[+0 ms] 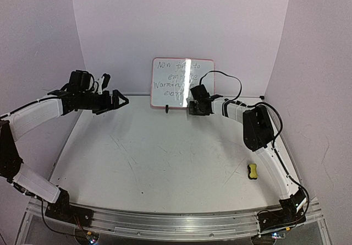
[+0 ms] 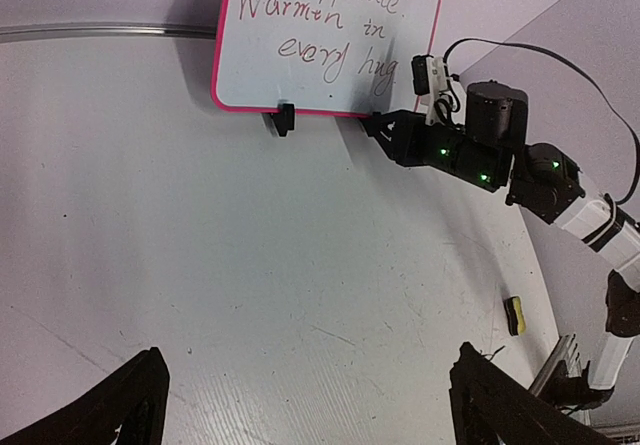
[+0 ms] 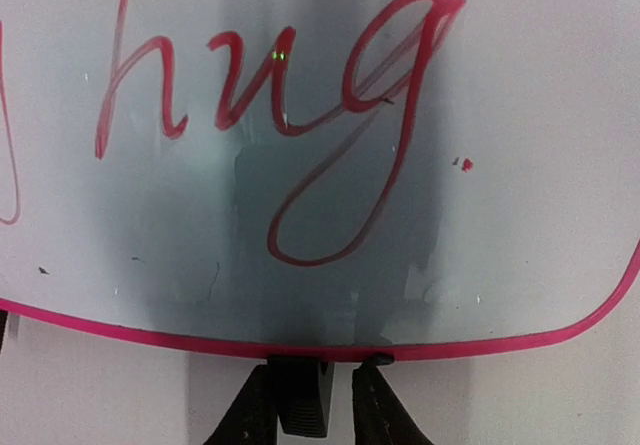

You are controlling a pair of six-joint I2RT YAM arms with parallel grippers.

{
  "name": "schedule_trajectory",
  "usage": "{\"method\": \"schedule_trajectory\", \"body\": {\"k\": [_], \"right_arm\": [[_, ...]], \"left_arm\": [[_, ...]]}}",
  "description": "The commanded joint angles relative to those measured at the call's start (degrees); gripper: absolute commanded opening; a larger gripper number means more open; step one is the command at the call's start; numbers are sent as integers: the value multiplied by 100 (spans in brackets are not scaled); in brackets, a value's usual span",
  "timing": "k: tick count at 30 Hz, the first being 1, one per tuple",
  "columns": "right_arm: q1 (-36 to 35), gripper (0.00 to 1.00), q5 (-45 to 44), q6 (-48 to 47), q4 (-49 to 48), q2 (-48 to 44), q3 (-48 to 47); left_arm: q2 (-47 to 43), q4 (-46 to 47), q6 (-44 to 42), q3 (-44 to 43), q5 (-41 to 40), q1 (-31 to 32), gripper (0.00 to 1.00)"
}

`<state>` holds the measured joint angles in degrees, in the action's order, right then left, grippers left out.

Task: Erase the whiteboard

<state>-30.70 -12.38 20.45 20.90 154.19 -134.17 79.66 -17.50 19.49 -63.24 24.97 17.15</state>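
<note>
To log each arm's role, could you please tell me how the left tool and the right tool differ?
The left tool gapes wide; the right tool has its fingers narrowly flanking the black foot of the whiteboard. The left tool hangs over the table, apart from the whiteboard; the right tool sits at its bottom edge. Both are black.

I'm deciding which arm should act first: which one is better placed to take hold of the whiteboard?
Right. The right hand sits at the bottom edge of the whiteboard, its fingers either side of a black foot. The left hand hangs open off to the left, apart from the board.
</note>
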Motion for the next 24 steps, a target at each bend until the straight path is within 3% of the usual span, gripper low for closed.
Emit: {"method": "schedule_trajectory", "body": {"k": [1,4,11,16,24], "right_arm": [[-36,12,-91,-89,-236,148,-281],[-35,0,-52,-86,-236,77,-160],[-85,0,276,-237,-396,-366,562],[-342,0,316,-775,-746,-912,1522],[-745,0,369,-764,-1250,-1946,3176]], "left_arm": [[-42,176,-68,-33,14,-18,100],[-27,176,-68,-41,18,-18,100],[-43,176,-59,-43,55,-18,100],[-103,177,-50,-33,59,-18,100],[-308,177,-4,22,29,-18,100]]}}
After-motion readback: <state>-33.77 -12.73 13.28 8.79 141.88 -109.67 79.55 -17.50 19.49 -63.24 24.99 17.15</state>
